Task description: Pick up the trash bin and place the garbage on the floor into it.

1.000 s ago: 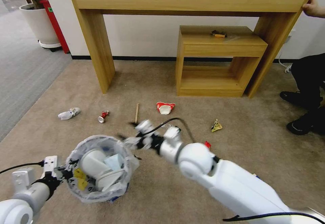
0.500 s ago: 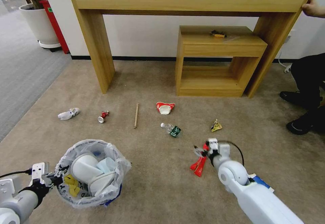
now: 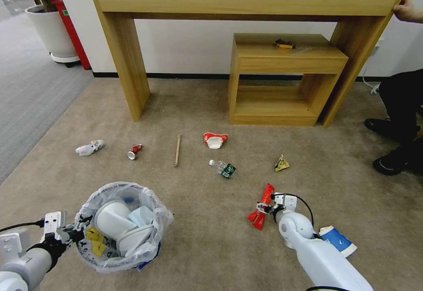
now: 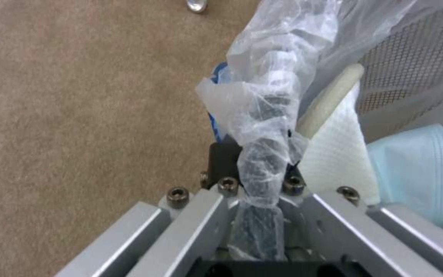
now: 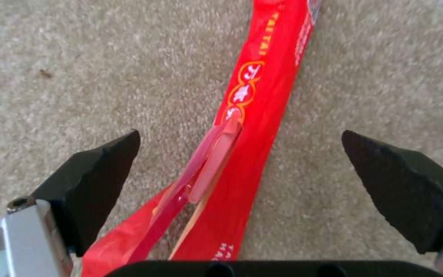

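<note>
Bin point(image 3: 121, 227) is held by its rim in the left gripper point(image 3: 75, 234); right gripper point(image 5: 242, 181), jaws wide, straddles the red wrapper point(image 3: 261, 206), apparently pre-grasp; closure is needed.

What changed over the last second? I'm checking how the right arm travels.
The right gripper swung from above the bin rightward and down to the red wrapper, open astride it. The left gripper kept its hold on the bin. The floor litter stayed put.

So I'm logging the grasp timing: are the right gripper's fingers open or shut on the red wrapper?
Open. The right gripper has its black fingers spread wide, either side of the red wrapper on the carpet.
</note>
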### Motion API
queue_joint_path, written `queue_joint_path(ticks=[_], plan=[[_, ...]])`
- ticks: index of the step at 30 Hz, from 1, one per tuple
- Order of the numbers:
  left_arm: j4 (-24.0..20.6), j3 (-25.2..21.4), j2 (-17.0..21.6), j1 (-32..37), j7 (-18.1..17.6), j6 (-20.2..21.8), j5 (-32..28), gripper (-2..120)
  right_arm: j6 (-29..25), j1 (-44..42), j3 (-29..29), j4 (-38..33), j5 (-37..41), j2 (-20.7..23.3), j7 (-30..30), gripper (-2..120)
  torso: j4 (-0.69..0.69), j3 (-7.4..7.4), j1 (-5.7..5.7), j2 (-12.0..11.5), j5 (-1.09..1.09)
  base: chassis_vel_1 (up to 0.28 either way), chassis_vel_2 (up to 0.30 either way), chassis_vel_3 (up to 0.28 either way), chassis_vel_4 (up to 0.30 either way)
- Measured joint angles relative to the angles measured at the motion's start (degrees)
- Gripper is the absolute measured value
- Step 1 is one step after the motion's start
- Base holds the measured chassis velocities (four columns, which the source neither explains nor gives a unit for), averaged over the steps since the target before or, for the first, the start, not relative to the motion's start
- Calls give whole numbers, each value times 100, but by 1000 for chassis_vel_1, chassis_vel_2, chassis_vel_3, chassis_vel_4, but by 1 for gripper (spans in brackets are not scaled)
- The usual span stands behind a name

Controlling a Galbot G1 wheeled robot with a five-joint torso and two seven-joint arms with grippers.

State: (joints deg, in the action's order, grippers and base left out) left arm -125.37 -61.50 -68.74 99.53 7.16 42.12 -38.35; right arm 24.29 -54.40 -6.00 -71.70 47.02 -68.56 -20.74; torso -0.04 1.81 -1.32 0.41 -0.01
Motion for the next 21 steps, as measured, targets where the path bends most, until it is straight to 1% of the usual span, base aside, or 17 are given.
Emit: queue_joint_path(ticks=[3, 6, 7, 10, 11, 15, 16, 18, 19, 21], plan=[[-7, 6, -4, -11, 1, 0, 1, 0, -1, 54, 0, 150, 3, -65, 10, 96, 0, 0, 0, 0, -1, 0, 0, 0, 0], [-9, 20, -23, -20, 3, 1, 18, 0, -16, 104, 1, 363, -13, -155, 28, 83, -1, 0, 0, 0, -1, 0, 0, 0, 0], [-9, 20, -23, -20, 3, 1, 18, 0, -16, 104, 1, 363, -13, -155, 28, 83, -1, 0, 0, 0, -1, 0, 0, 0, 0], [-39, 24, -32, -25, 4, 1, 27, 0, -99, 173, -9, 585, -128, -235, 148, 68, -1, 0, 0, 0, -1, 0, 0, 0, 0], [-39, 24, -32, -25, 4, 1, 27, 0, -99, 173, -9, 585, -128, -235, 148, 68, -1, 0, 0, 0, -1, 0, 0, 0, 0], [-67, -9, -30, -24, 4, 2, 27, 0, -190, 307, -16, 879, -250, -330, 239, 50, -2, 0, 0, 0, -2, 0, 0, 0, 0], [-67, -9, -30, -24, 4, 2, 27, 0, -190, 307, -16, 879, -250, -330, 239, 50, -2, 0, 0, 0, -2, 0, 0, 0, 0], [-82, -23, -30, -20, 4, 2, 27, 0, -219, 363, -18, 964, -295, -350, 270, 39, -2, 0, 0, 0, -2, 0, 0, 0, 0], [-82, -23, -30, -20, 4, 2, 27, 0, -219, 363, -18, 964, -295, -350, 270, 39, -2, 0, 0, 0, -2, 0, 0, 0, 0], [-114, -28, -37, -20, 4, 2, 26, 0, -221, 410, -21, 1035, -299, -368, 282, 28, -5, 0, 0, 1, -4, 0, 0, 0, 0]])
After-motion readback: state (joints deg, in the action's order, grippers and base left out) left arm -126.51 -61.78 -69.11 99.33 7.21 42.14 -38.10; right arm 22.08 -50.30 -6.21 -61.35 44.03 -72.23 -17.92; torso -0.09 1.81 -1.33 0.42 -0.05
